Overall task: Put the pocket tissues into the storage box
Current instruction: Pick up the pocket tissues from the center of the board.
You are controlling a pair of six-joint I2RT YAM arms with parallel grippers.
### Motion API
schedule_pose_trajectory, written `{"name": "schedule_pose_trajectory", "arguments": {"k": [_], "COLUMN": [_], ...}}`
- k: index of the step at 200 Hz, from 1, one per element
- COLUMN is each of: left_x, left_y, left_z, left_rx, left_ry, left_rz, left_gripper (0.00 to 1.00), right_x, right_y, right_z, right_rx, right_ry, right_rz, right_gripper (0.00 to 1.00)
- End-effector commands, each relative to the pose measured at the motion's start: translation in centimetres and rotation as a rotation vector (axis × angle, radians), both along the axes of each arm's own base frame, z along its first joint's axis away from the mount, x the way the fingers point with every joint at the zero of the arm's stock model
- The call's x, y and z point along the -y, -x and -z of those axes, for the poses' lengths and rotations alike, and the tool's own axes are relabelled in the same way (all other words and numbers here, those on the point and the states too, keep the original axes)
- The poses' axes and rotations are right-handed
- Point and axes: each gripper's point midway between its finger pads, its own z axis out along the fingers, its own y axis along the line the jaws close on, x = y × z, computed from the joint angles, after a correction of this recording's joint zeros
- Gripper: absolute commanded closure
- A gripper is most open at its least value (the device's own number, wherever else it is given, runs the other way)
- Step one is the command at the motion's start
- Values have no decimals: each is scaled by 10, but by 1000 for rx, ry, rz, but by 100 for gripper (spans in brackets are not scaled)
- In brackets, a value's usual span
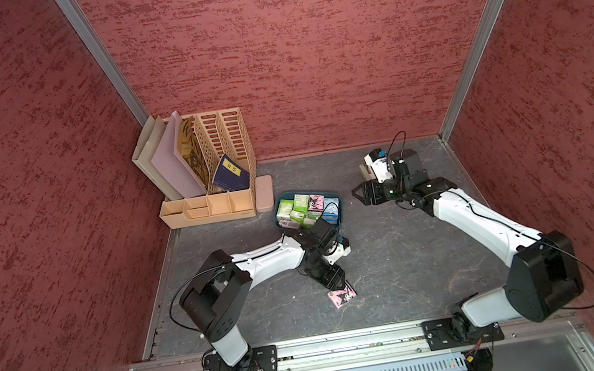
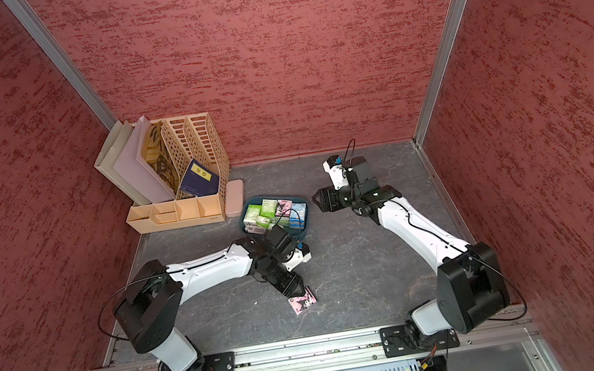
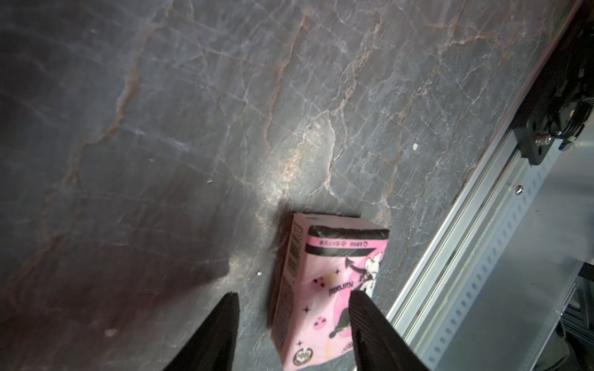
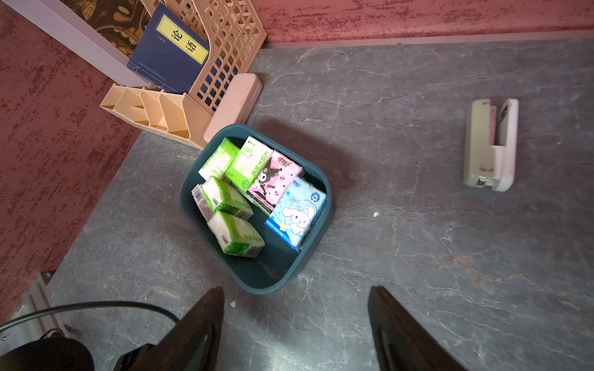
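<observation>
— On the dark marbled desk (image 1: 400, 259), near the front rail, what is that lying on its own?

— A pink plastic-wrapped pocket tissue packet with a black cartoon print (image 3: 324, 289), well apart from the box. The left jaws are down around it, partly open. One jaw stands clear of its barcode side. The other overlaps its opposite edge, and I cannot tell whether it touches.

— And the box?

— The shallow dark teal plastic storage box with rounded corners (image 4: 263, 282) sits further back, just beside a slim pink case (image 4: 234, 102). Inside are several green packets (image 4: 236, 236), one pink packet (image 4: 273, 180) and one light blue packet with a white cartoon animal (image 4: 297, 215). Some lie flat and some lean on each other.

— The other arm?

— The right jaws hang wide and empty above the desk, near the box and pointing towards it.

— Anything else holding things?

— The tall beige slotted file organiser (image 1: 224, 141) in the back corner holds folders and a dark blue book with a yellow label (image 4: 167, 51). A small beige stapler (image 4: 488, 144) lies alone on the desk.
</observation>
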Motion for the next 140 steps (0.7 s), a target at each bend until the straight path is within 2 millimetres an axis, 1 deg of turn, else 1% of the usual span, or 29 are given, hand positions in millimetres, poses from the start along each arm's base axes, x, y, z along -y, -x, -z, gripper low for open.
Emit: {"name": "schedule_pose_trajectory", "arguments": {"k": [1,11,36,45,60,85,98,106,113,122,134,140], "left_x": [9,10,9,8,7,5,2,1,0,-2,-5,-7], "left_y": [8,11,15,15,18,15,8,-2,-12,-30,-57,-70], "left_z": [-2,0,5,6,9,10,8,1,-7,-23,-51,-68], "left_rx": [-54,-64,-87,-100,-120,-115,-61,-11,39,123,252,321], "left_ry": [32,33,24,22,17,13,-1,12,39,78,155,207], "left_rz": [24,30,40,37,36,27,15,-2,-24,-75,-159,-202], "left_gripper": [44,49,65,76,100,100,100,100,100,100,100,100], "right_x": [3,5,7,8,8,9,9,9,9,7,2,-1], "right_y": [4,6,8,8,9,8,8,8,8,9,11,13], "right_z": [8,10,12,12,12,7,3,0,-2,-6,-13,-18], "right_rx": [-35,-40,-44,-46,-51,-42,-31,-25,-19,-8,4,13], "right_ry": [-2,0,6,11,14,19,18,18,15,8,-15,-32], "right_rz": [-1,3,14,17,18,20,18,16,12,-2,-26,-44], "right_gripper": [25,26,26,26,26,26,26,26,26,25,24,23]}}
